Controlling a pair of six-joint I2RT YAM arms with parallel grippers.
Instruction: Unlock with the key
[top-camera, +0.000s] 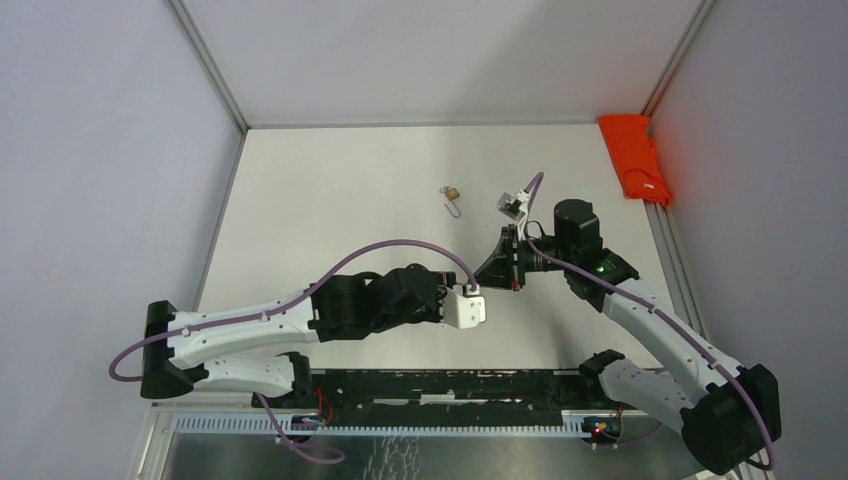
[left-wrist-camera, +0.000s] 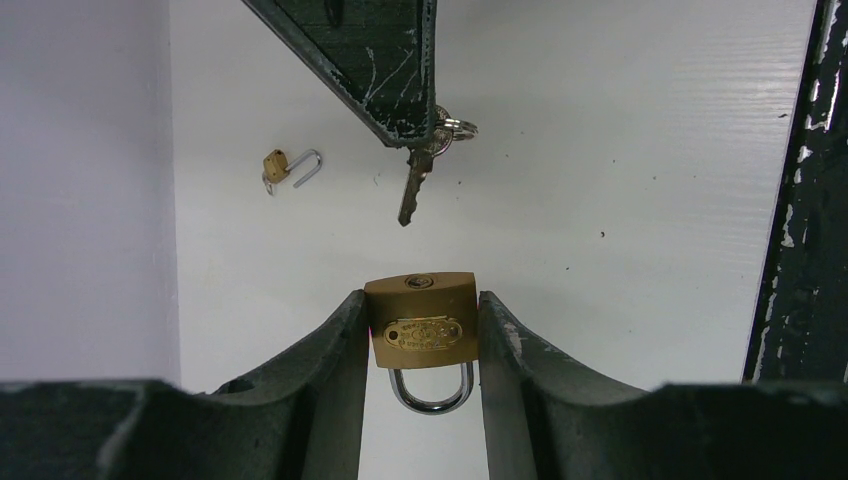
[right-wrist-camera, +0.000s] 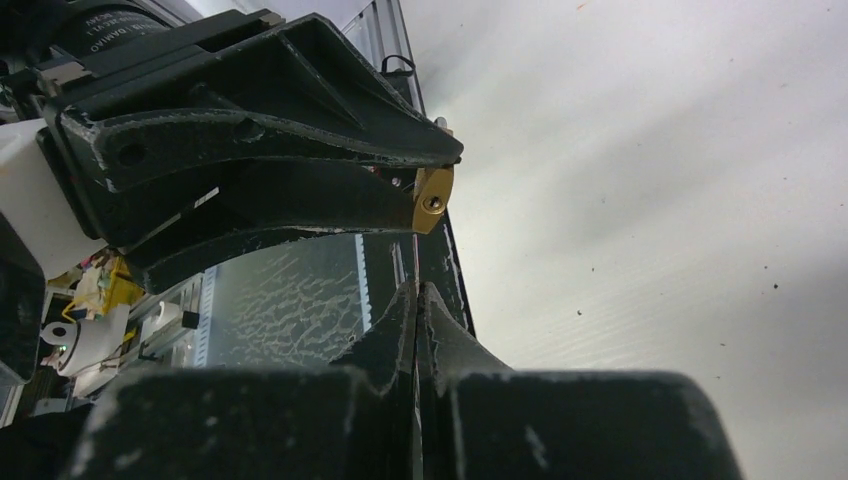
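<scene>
My left gripper (left-wrist-camera: 420, 298) is shut on a brass padlock (left-wrist-camera: 421, 322), its keyhole facing outward and its steel shackle pointing back toward the wrist. My right gripper (left-wrist-camera: 424, 128) is shut on a key (left-wrist-camera: 412, 188) by its head, with a key ring beside it. The key's tip hangs a short way from the keyhole, apart from it. In the right wrist view the key (right-wrist-camera: 415, 262) shows edge-on above the shut right gripper (right-wrist-camera: 415, 298), pointing at the padlock (right-wrist-camera: 433, 200) in the left gripper (right-wrist-camera: 440, 172). In the top view the two grippers meet at mid-table (top-camera: 482, 280).
A second small brass padlock (top-camera: 453, 195) with its shackle open lies on the table farther back, also in the left wrist view (left-wrist-camera: 287, 165). An orange object (top-camera: 635, 160) lies at the back right by the wall. A black rail (top-camera: 450, 385) runs along the near edge.
</scene>
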